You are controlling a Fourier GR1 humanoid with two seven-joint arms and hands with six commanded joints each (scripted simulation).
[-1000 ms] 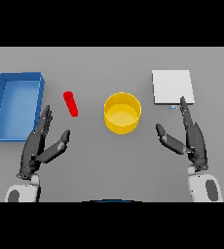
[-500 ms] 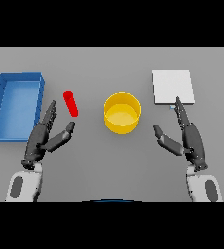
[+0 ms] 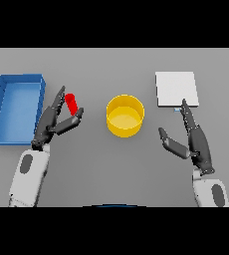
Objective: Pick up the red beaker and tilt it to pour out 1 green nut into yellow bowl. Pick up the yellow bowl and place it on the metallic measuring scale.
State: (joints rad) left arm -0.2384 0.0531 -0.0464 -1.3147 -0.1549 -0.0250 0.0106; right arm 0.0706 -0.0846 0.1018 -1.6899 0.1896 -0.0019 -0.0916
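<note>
Beside left hand (image 3: 51, 124), spread: red beaker (image 3: 71, 104) | yellow bowl (image 3: 125, 115) | right hand (image 3: 195, 142) spread

One head view only, looking steeply down on the grey table (image 3: 111, 169) from the robot's side; the tray (image 3: 2, 107) sits at far left, the scale (image 3: 176, 88) at far right; both hands enter from below; no second view shares anything.

Open left hand (image 3: 51, 124) at red beaker (image 3: 71, 104), beside yellow bowl (image 3: 125, 115).
</note>
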